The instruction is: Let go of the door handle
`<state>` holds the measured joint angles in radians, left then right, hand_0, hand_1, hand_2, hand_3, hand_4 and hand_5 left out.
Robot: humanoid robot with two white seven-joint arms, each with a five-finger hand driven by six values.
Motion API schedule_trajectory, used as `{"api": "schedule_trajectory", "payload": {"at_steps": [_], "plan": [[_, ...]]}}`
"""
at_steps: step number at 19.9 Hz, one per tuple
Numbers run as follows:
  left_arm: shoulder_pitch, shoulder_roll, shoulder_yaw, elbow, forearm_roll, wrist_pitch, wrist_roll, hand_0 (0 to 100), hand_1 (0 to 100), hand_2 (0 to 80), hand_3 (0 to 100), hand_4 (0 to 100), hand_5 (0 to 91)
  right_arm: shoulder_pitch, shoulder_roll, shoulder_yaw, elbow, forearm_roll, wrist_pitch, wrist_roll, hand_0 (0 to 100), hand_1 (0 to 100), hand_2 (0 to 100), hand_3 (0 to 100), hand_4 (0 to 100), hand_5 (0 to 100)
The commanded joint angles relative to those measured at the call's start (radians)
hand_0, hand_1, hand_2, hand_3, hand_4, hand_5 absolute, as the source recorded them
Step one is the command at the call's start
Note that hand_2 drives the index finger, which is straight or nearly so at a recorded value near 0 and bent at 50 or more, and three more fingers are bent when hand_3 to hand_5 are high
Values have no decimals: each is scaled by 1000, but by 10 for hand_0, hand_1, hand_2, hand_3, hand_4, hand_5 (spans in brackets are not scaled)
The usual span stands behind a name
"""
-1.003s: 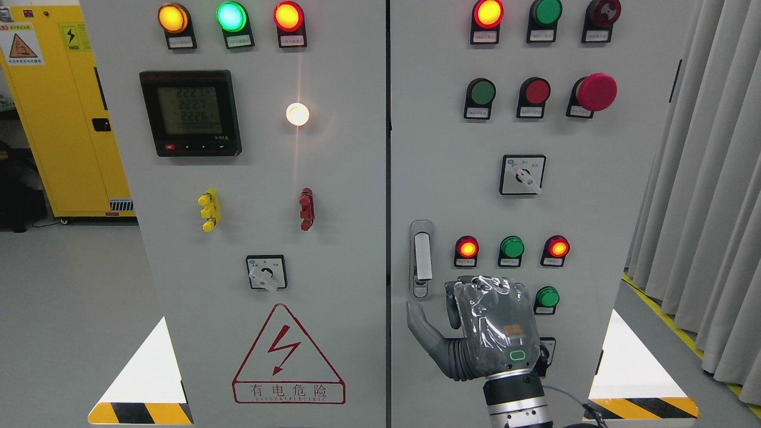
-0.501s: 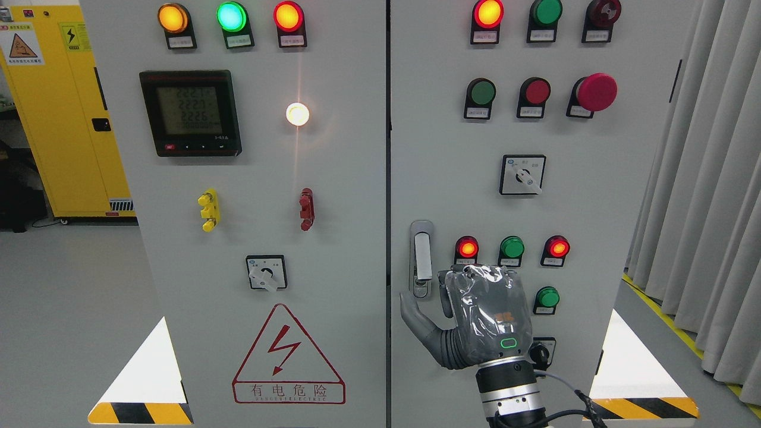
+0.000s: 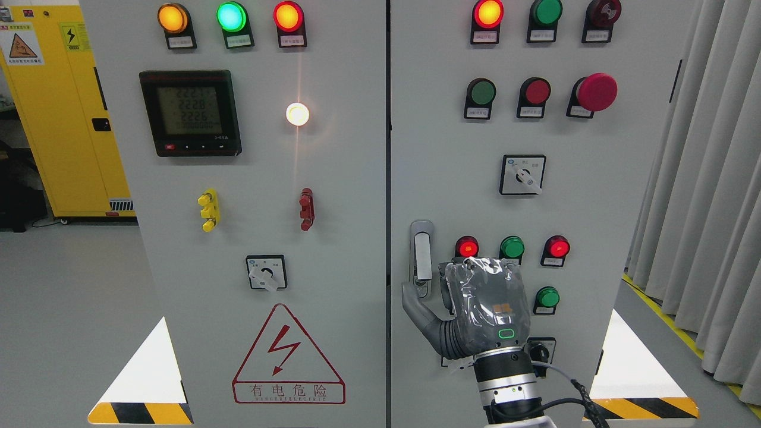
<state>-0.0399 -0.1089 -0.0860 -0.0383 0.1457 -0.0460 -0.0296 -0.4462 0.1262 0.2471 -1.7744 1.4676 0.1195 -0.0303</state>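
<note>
Over the last second the robot's right hand [image 3: 469,309] has edged slightly up the right cabinet door, staying beside the door handle's lower end. Its thumb tip now lies at the handle's bottom edge, and its knuckles now cover the base of the red indicator lamp [image 3: 468,247], which looks dimmer than before.

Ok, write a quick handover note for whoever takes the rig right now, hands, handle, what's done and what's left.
Right robot hand: up against the right cabinet door, just below and right of the door handle; thumb near the handle's lower end, not wrapped around it. Finger state unclear from behind.
Left robot hand: out of view.
Handle: upright in its housing; door looks closed.
Done: no grip visible on the handle.
Left: pull the hand clear of the panel.
</note>
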Motion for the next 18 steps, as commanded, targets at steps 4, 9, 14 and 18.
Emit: {"api": "schedule_trajectory", "payload": {"at_steps": [4, 9, 14, 18], "plan": [[0, 0, -1, 0, 0, -5, 0, 120, 556, 0, 0, 0, 0, -9, 1, 1, 30, 0, 17, -3, 376, 237, 980, 1000, 1000, 1000], [0, 0, 0, 0, 0, -5, 0, 120, 556, 0, 0, 0, 0, -19, 1, 1, 33, -1, 17, -3, 386, 245, 981, 1000, 1000, 1000], [0, 0, 0, 0, 0, -5, 0, 120, 556, 0, 0, 0, 0, -23, 1, 1, 41, -1, 19, -3, 412, 246, 982, 1000, 1000, 1000], [0, 0, 0, 0, 0, -5, 0, 120, 556, 0, 0, 0, 0, -28, 1, 3, 47, -1, 19, -3, 454, 249, 982, 1000, 1000, 1000]]}}
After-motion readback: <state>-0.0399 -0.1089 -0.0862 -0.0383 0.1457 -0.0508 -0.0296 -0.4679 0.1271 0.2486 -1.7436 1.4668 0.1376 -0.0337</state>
